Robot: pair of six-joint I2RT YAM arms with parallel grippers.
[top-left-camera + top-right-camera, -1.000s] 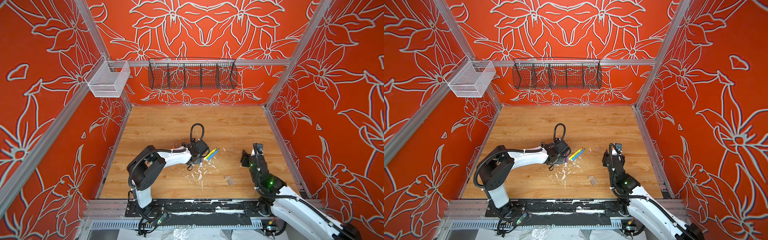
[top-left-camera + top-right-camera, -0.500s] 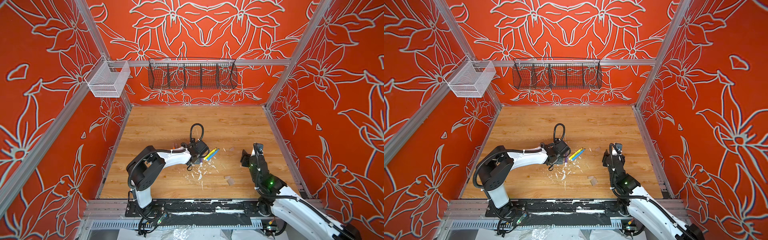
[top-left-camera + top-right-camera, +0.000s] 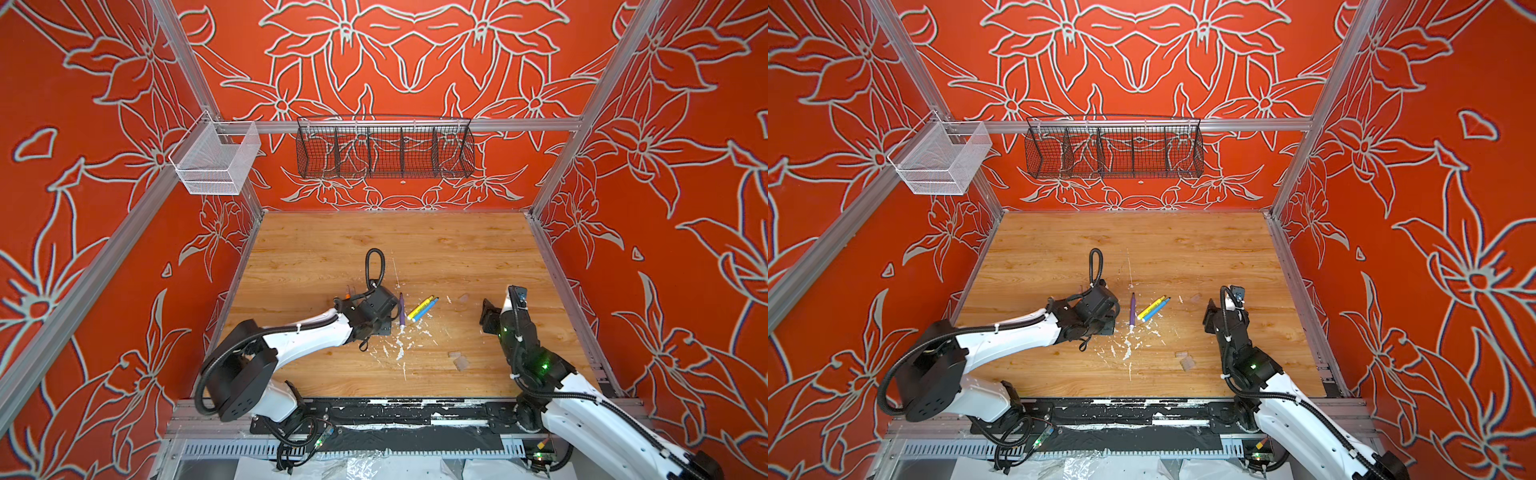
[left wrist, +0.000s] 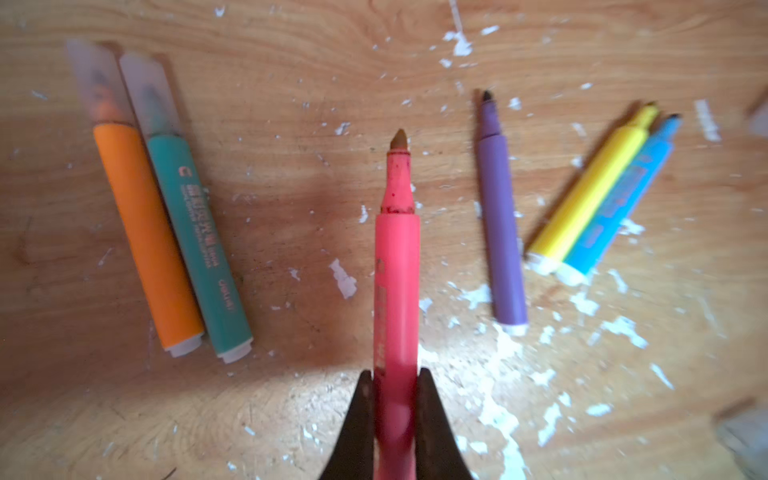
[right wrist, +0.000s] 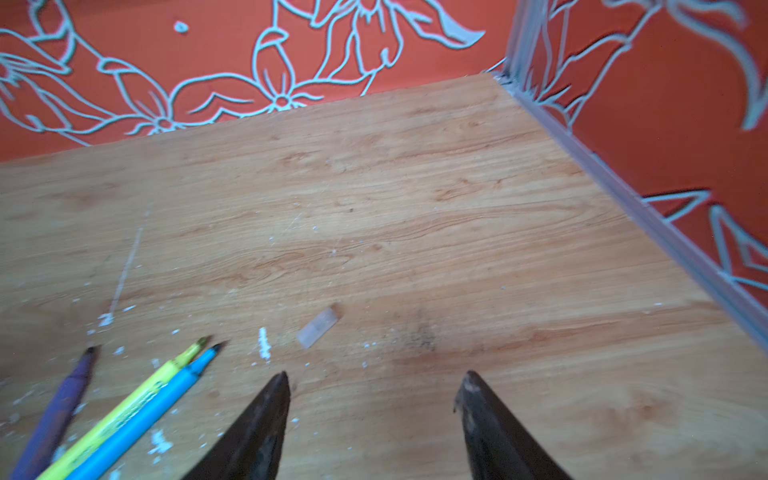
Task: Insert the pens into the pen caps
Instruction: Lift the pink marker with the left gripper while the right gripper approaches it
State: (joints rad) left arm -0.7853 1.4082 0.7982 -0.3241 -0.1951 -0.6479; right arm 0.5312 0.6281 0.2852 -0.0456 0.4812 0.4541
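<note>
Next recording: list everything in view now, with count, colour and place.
pink-red pen: 1, uncapped, in left gripper
orange pen, green pen: 1 each, capped, side by side on table
purple pen: 1, uncapped, on table
yellow pen, blue pen: 1 each, uncapped, side by side
loose caps: 3 seen, clear, table right of pens
paint flecks: many, white, mid-table
wire basket: 1, black, back wall
mesh basket: 1, white, left rail
table: 1, wood
left gripper: 1, black, shut on pink-red pen
right gripper: 1, black, open, empty
</note>
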